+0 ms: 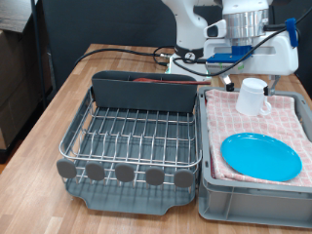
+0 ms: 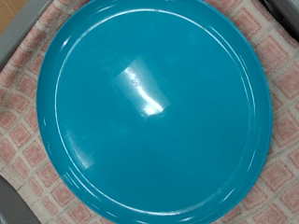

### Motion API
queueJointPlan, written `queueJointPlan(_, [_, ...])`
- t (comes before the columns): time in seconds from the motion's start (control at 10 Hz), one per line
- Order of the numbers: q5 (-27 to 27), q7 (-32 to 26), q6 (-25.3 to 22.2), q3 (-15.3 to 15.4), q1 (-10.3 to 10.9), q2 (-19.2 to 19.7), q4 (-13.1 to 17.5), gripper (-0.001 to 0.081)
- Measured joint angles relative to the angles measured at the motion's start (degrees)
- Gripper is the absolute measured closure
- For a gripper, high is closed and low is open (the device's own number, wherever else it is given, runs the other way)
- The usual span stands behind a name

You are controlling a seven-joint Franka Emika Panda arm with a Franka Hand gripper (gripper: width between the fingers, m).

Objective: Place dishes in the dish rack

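High at the exterior view's top right, the arm (image 1: 210,21) reaches over the bin (image 1: 255,200); its gripper (image 1: 244,51) hangs above the mug (image 1: 253,97), wide open. Plate (image 2: 149,110) lies flat on the checked cloth (image 1: 285,119). Rack (image 1: 132,136) sits left.

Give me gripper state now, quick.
Gripper: wide open, fingers visible in the exterior view. Nothing seen held; the wrist view looks at the blue plate lying on the checked cloth.
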Motion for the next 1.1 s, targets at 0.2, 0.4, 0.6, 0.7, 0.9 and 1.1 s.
queueJointPlan(0.2, [6.3,-7.0,3.8,0.2,0.0,1.4,-1.6,0.0003])
queueJointPlan(0.4, [9.2,-9.6,5.2,0.5,0.0,2.7,-2.3,0.0003])
queueJointPlan(0.6, [13.4,-12.8,6.4,1.1,0.0,4.2,-2.5,0.0003])
queueJointPlan(0.7, [15.9,-14.7,7.2,1.5,0.0,5.1,-2.5,0.0003])
queueJointPlan(0.9, [17.3,-15.5,8.6,2.0,0.0,6.9,-2.6,0.0003])
queueJointPlan(1.1, [18.7,-15.8,10.0,2.7,0.0,8.6,-2.6,0.0003])
